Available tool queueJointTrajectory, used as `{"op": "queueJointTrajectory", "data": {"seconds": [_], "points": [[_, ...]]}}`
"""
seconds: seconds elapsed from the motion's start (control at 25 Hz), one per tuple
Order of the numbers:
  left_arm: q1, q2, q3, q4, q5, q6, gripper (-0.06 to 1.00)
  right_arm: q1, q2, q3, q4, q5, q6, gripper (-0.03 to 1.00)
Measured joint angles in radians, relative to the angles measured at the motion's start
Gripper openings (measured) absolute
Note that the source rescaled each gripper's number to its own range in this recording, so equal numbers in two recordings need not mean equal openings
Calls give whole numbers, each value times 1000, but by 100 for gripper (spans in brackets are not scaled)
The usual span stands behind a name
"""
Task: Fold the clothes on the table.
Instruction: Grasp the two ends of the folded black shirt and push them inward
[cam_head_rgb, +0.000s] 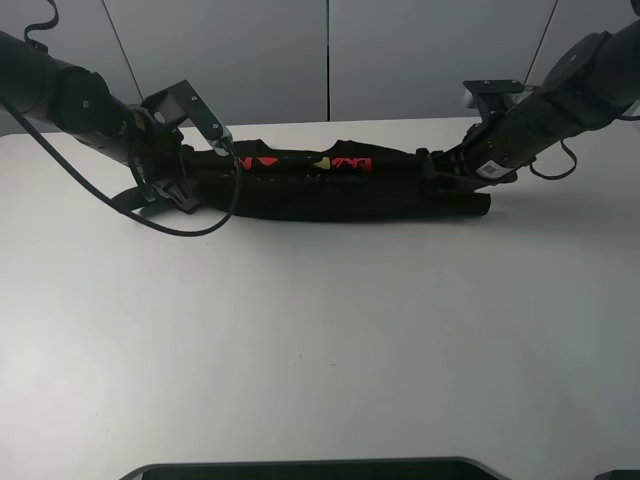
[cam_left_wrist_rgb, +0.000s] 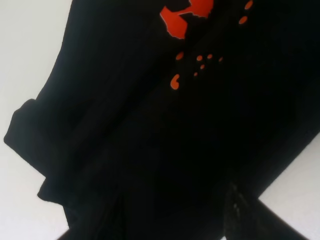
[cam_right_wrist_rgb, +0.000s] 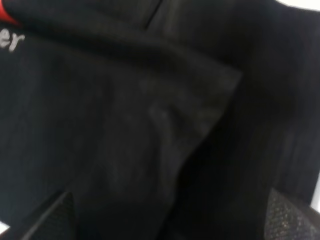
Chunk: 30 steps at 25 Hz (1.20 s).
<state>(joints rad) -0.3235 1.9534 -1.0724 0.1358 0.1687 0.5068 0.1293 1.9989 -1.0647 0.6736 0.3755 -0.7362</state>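
The black T-shirt (cam_head_rgb: 330, 195) lay on the far part of the white desk (cam_head_rgb: 320, 340). It was gathered into a long, narrow band running left to right, with its red and yellow print (cam_head_rgb: 310, 162) showing along the far edge. The left gripper (cam_head_rgb: 185, 190) sat low at the band's left end and the right gripper (cam_head_rgb: 440, 168) at its right end, both down at the cloth. The left arm (cam_head_rgb: 70, 100) sloped in from the far left, a black cable (cam_head_rgb: 190, 228) looping beneath it onto the desk. The right arm (cam_head_rgb: 560, 95) sloped in from the far right. In the right wrist view the pads (cam_right_wrist_rgb: 292, 215) stood spread wide, with black cloth filling the space between them. In the left wrist view one finger (cam_left_wrist_rgb: 245, 210) showed against the cloth. The other merged with the dark fabric, so I could not tell whether that gripper was spread or pinching.
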Motion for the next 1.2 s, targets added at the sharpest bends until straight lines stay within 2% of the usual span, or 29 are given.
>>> {"op": "queueJointTrajectory", "data": {"seconds": [0.36, 0.84, 0.92, 1.16, 1.2], "points": [[0, 1, 0, 0, 0, 0, 58, -4, 63, -19, 17, -20, -6, 89], [0, 1, 0, 0, 0, 0, 58, -8, 153, -90, 57, -12, -20, 87], [0, 1, 0, 0, 0, 0, 58, -10, 162, -96, 61, -19, -20, 77], [0, 1, 0, 0, 0, 0, 58, -22, 191, -112, 52, -36, -3, 9], [0, 1, 0, 0, 0, 0, 58, -22, 193, -112, 50, -31, 11, 5]]}}
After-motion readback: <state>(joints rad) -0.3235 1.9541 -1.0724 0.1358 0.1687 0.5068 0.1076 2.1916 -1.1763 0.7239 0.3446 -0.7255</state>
